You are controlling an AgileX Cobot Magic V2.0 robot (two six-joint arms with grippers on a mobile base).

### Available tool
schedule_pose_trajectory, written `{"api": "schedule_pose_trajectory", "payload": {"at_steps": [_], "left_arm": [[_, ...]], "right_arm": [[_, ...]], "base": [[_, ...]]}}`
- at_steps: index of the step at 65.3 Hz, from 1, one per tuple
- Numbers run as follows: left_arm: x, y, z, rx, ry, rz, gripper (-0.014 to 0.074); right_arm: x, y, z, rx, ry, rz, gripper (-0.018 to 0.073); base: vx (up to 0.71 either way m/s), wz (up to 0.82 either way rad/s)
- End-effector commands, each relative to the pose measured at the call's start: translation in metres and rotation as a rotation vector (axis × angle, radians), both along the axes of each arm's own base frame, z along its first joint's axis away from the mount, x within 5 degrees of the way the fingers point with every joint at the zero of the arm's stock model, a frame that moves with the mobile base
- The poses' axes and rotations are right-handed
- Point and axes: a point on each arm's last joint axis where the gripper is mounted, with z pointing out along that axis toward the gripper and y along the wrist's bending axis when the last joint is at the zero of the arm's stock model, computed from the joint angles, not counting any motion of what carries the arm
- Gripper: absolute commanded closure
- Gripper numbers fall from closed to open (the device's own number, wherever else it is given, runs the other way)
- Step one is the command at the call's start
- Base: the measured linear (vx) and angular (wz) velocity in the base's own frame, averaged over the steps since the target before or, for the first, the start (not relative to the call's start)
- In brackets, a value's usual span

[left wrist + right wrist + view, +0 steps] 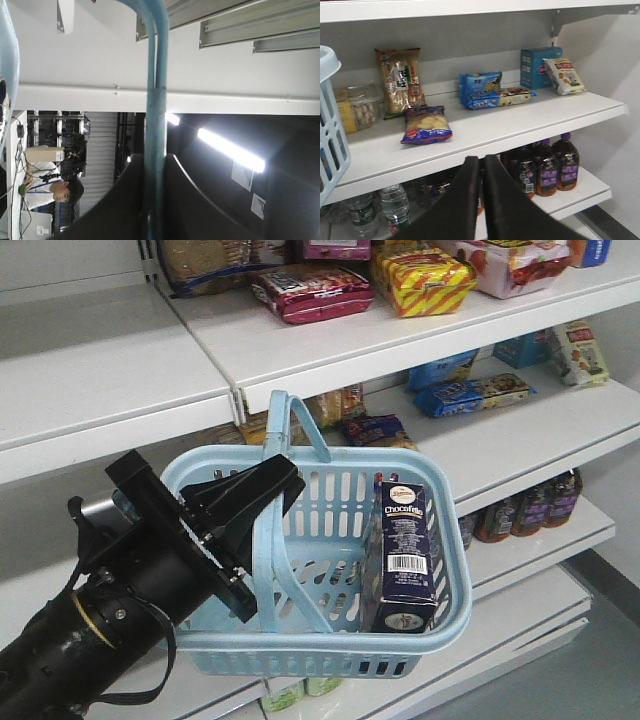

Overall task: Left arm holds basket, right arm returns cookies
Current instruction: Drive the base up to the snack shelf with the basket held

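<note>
My left gripper point(268, 495) pinches both hoop handles point(270, 580) of the basket point(452, 570), which hangs in front of the shelves point(500, 430). The cookies point(405, 552) stand upright inside it, at the end away from that gripper. My right gripper point(481, 164) is pressed together with nothing in it, facing a snack shelf point(485, 127).
</note>
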Motion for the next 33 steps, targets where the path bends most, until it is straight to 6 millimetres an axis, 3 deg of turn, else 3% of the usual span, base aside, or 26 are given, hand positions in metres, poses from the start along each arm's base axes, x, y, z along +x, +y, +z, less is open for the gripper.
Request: {"api": "schedule_pose_trajectory", "payload": {"at_steps": [1, 33], "left_arm": [[-0.005, 0.0039, 0.0287, -0.148, -0.137, -0.003, 0.0596], [-0.005, 0.0039, 0.0287, -0.148, -0.137, -0.003, 0.0596]], "right_arm": [[0.0003, 0.0, 0.0014, -0.012, -0.067, -0.002, 0.0566], [0.0003, 0.0, 0.0014, -0.012, -0.067, -0.002, 0.0566]], "base": [[0.03, 0.37], [0.02, 0.32]]}}
